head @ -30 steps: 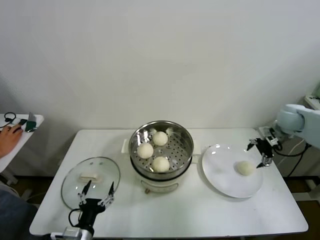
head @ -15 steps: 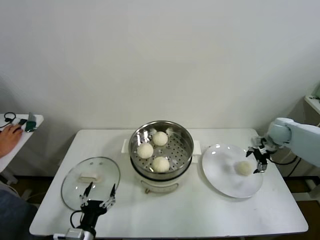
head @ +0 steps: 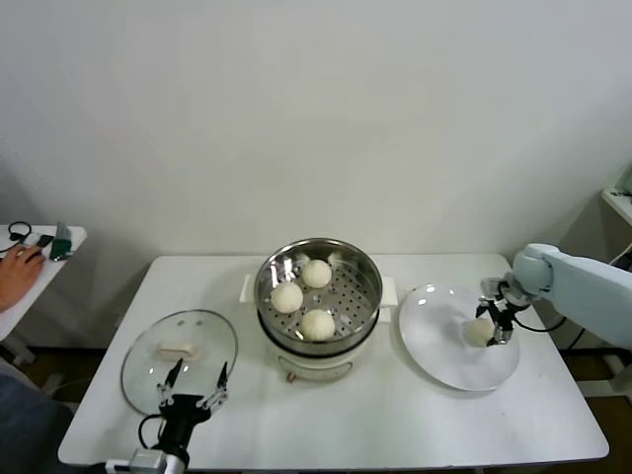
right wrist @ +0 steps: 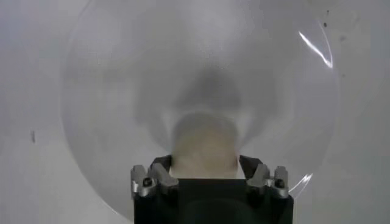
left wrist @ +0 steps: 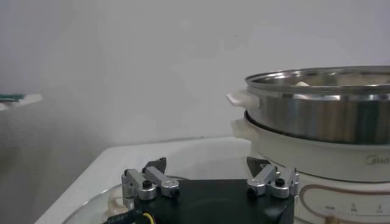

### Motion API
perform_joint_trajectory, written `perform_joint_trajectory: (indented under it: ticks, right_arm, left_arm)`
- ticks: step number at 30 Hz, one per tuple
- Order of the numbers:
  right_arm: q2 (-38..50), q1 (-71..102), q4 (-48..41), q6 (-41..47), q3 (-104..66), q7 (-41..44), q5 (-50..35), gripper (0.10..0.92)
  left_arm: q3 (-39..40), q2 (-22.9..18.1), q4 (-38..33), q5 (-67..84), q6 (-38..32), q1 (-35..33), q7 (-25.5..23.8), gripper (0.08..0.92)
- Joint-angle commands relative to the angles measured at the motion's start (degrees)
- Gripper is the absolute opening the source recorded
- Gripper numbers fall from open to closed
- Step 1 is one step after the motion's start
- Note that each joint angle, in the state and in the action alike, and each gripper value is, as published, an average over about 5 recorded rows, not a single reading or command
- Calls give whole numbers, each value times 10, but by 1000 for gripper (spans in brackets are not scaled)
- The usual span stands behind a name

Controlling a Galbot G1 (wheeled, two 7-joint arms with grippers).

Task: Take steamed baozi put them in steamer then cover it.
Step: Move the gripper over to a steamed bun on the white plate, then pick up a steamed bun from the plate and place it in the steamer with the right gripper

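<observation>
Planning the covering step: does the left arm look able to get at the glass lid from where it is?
Probably yes. The left gripper hovers open at the near edge of the lid, whose white handle lies uncovered with nothing in between.

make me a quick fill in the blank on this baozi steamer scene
1. The steamer holds ___ baozi.
2. The last baozi lies on the white ___.
3. The right gripper has its fingers either side of that ___.
4. The glass cover lies on the table by the ___ gripper.

Answers: three; plate; baozi; left
</observation>
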State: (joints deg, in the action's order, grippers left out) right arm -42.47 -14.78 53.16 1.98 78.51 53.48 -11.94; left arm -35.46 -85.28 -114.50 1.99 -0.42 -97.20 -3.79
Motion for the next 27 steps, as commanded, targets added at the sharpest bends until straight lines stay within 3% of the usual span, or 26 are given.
perform_joint_trajectory:
  ticks: [1,10,17,22,27]
  right_arm:
    - [-7,3,-9,3,-11,8,2,661]
    - [17,-250,112,24,168,17,-126,619]
    - [-52,-511,231,55,297,30,-272,625]
    - [-120,-558,285,92,278,16,-360,628]
    - [-175,-505,304,131,218,-19,-393,628]
  left_arm:
    - [0,0,0,0,-1,0,0,823]
    - [0,1,-5,3,-1,2,0,823]
    - [5,3,-13,3,1,2,-1,823]
    - [6,6,-15,7,1,5,-2,823]
    - [6,6,-20,11,2,6,-2,823]
